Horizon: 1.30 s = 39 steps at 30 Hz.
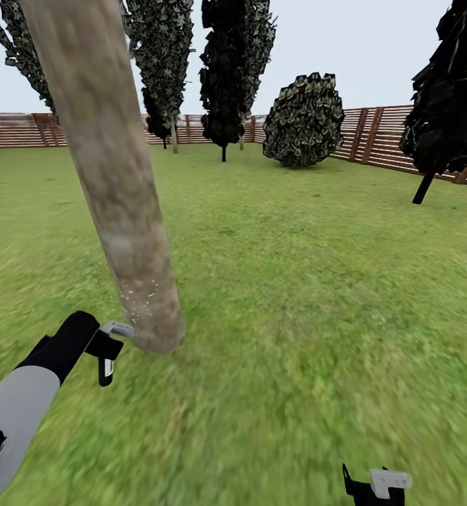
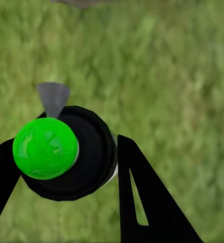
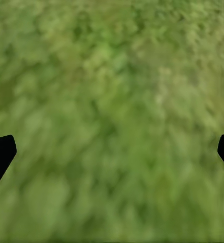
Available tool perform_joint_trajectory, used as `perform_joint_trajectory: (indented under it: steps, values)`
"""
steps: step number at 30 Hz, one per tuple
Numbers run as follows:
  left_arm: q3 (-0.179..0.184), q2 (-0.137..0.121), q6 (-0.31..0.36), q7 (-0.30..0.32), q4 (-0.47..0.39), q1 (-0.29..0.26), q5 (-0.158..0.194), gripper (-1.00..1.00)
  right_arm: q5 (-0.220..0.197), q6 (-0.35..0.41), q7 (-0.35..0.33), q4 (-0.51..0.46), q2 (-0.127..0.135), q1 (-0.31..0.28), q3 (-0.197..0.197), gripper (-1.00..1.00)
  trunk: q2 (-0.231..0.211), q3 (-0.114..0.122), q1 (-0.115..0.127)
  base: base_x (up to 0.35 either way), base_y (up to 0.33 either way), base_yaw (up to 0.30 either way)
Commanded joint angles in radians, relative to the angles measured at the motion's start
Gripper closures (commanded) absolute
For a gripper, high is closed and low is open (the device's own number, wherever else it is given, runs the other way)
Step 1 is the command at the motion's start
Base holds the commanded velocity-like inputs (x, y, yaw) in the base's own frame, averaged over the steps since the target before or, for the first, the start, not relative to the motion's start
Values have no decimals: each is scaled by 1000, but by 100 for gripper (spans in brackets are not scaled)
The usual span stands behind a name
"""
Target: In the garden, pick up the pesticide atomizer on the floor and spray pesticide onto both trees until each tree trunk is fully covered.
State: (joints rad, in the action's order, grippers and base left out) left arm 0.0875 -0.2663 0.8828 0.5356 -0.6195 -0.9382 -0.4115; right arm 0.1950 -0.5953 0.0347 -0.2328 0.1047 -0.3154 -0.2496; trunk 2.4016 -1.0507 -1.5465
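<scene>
Green grass [image 1: 318, 295] fills most of my head view, a lawn closed in by a brown slat fence [image 1: 395, 137]. A thick mottled beige-grey tree trunk [image 1: 114, 176] leans across the left of the picture, its base meeting the ground just beside my left gripper [image 1: 110, 348]. Pale specks dot the lower part of that trunk, near the base. My left arm [image 1: 22, 407] reaches in from the lower left corner, grey forearm and black wrist, with a small light-grey part at its tip close to the trunk's foot. Dark conifers [image 1: 230, 70] and a rounded shrub [image 1: 304, 119] stand well back by the fence, and another dark tree [image 1: 451, 91] is at the right. My right gripper [image 1: 374, 486] peeks in at the bottom edge, over bare lawn; from here I cannot tell how its jaws stand.

In the left wrist view, my left gripper [image 2: 66, 162] is clamped around the pesticide atomizer [image 2: 66, 152]: a round black body with a bright green cap facing the camera and a grey nozzle, black fingers [image 2: 142, 202] on both sides of it, grass below.

In the right wrist view, the right gripper's black fingertips [image 3: 0, 154] sit at opposite edges, spread wide, with blurred grass between them.
</scene>
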Motion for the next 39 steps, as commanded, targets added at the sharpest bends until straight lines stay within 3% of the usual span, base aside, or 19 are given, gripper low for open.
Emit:
perform_joint_trajectory:
  steps: [1, 12, 13, 14, 17, 24, 26, 30, 39]
  values:
    - [4, -1, 2, 8, -1, -1, -9, 100, 11, -3, 4, 1, 0, -1, -5, -100, 0, -1, 0, 0, -258, 0]
    - [-1, -2, 3, -28, 4, 13, -6, 100, 11, -3, 4, 1, 0, -1, -5, -100, 0, -1, 0, 47, -269, 127]
    - [-18, -2, 3, -32, 4, 13, -6, 100, 11, -3, 4, 1, 0, -1, -5, -100, 0, -1, 0, 147, -265, 276]
    - [-100, 3, 0, -36, 3, 14, -6, 100, 11, -3, 4, 1, 0, -1, -5, -100, 0, -1, 0, 180, -242, 278]
    - [-137, 5, -1, -37, 6, 15, -7, 100, 11, -3, 4, 1, 0, -1, -5, -100, 0, -1, 0, 196, -232, 221]
    - [-142, 6, -2, -43, 14, 17, -11, 100, 11, -3, 4, 0, 0, -1, -5, -100, 0, -1, 0, 76, -259, 17]
    - [-143, 4, -2, -46, 14, 37, -11, 100, 11, -3, 4, 0, 0, -1, -5, -100, 0, -1, 0, 2, -276, 0]
    - [-146, -2, -8, -111, 14, 103, -9, 100, 11, -3, 4, 0, 0, -1, -5, -100, 0, -1, 0, 0, -276, 5]
    - [-152, 10, -12, -133, -1, 111, 2, 100, 11, -3, 4, 0, 0, -1, -5, -100, 0, -1, 0, 65, -276, 229]
